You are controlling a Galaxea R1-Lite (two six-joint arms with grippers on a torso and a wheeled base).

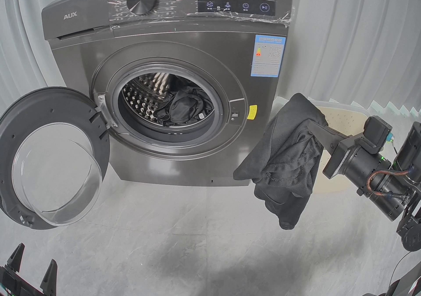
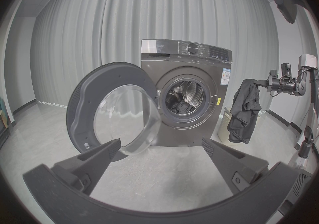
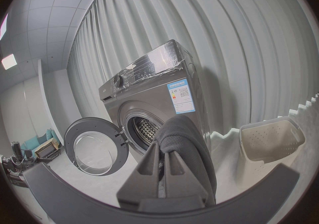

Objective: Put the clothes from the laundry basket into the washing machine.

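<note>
Cloth hangs from the right claw, pinched tight at its top so it clears the floor — beside the basket, not yet in the washer. The door is wide open for it (dark clothes lie inside), and the left claw sits low, spread, empty.

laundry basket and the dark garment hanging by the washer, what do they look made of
Laundry basket: looks like moulded plastic, cream and matte, stiff walls with rows of small holes.
Dark garment: probably a soft knit or fleece; it drapes in limp folds, dull and slightly fuzzy. Fibre cannot be told.
</note>
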